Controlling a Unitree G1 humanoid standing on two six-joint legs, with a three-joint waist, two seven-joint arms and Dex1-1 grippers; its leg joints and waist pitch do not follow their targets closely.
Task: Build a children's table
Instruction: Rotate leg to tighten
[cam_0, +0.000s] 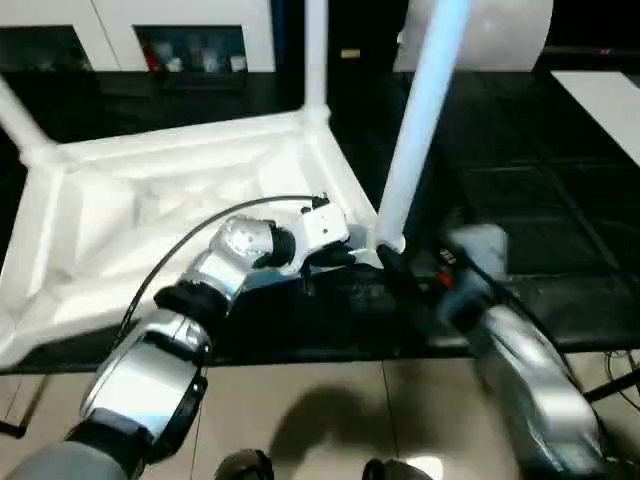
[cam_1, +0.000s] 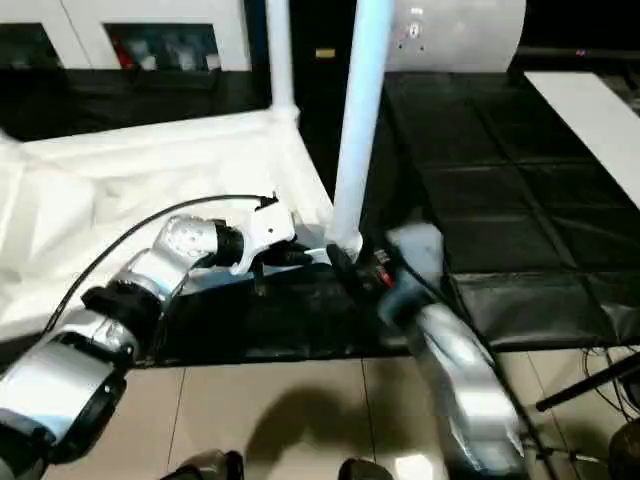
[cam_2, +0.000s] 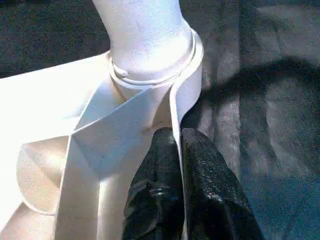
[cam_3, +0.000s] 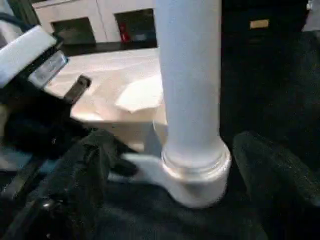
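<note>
White plastic tabletop (cam_0: 150, 215) lies upside down on a black mat (cam_0: 540, 200), its ribbed, glossy underside facing up. Three smooth cylindrical tube legs stand in round corner sockets: a near leg (cam_0: 420, 110), a far leg (cam_0: 316, 55), and a third leg (cam_0: 18, 120) cut off at the picture's left edge. The left gripper (cam_2: 177, 165), with textured black fingers, has its jaws pinching the tabletop's thin rim just beside the near socket (cam_2: 165, 70). The right gripper (cam_3: 165, 165), blurred, has its jaws spread on either side of the near leg's base. White cabinets (cam_0: 150, 30) stand behind.
</note>
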